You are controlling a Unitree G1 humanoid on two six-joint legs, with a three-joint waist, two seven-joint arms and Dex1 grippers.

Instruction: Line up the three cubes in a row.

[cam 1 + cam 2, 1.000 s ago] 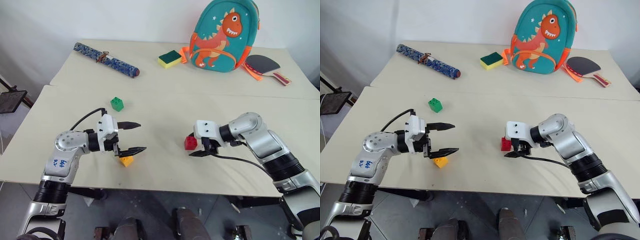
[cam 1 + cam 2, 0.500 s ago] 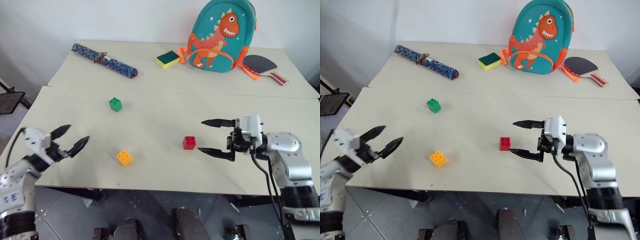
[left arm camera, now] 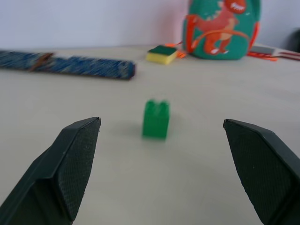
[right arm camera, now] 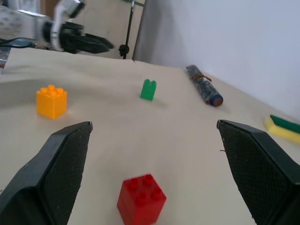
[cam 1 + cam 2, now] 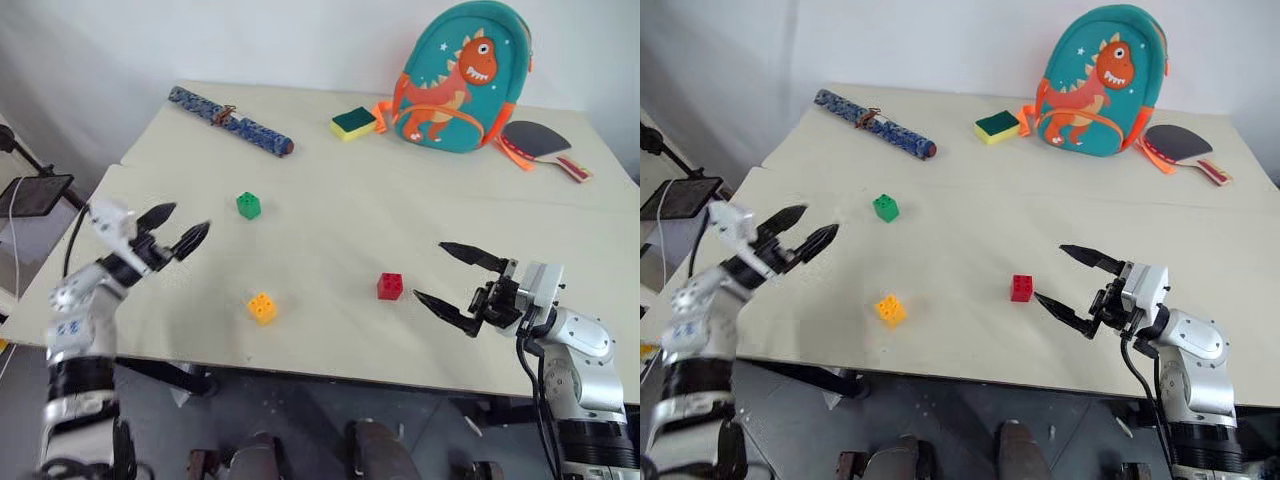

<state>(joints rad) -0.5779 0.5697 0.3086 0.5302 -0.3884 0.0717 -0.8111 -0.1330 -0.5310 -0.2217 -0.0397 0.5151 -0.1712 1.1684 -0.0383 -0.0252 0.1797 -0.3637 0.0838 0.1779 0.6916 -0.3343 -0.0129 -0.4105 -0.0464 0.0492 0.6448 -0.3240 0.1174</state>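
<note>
Three studded plastic bricks, green (image 5: 248, 205), yellow-orange (image 5: 262, 307) and red (image 5: 390, 286), lay scattered; both grippers, left (image 5: 176, 229) and right (image 5: 452, 284), gaped empty, and lining up probably meant carrying the green brick toward six o'clock.

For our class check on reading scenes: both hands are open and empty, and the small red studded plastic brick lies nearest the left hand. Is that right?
Not quite. The small red studded plastic brick lies nearest the right hand, not the left hand; the left eye view shows it. Both hands are indeed open and empty.
</note>
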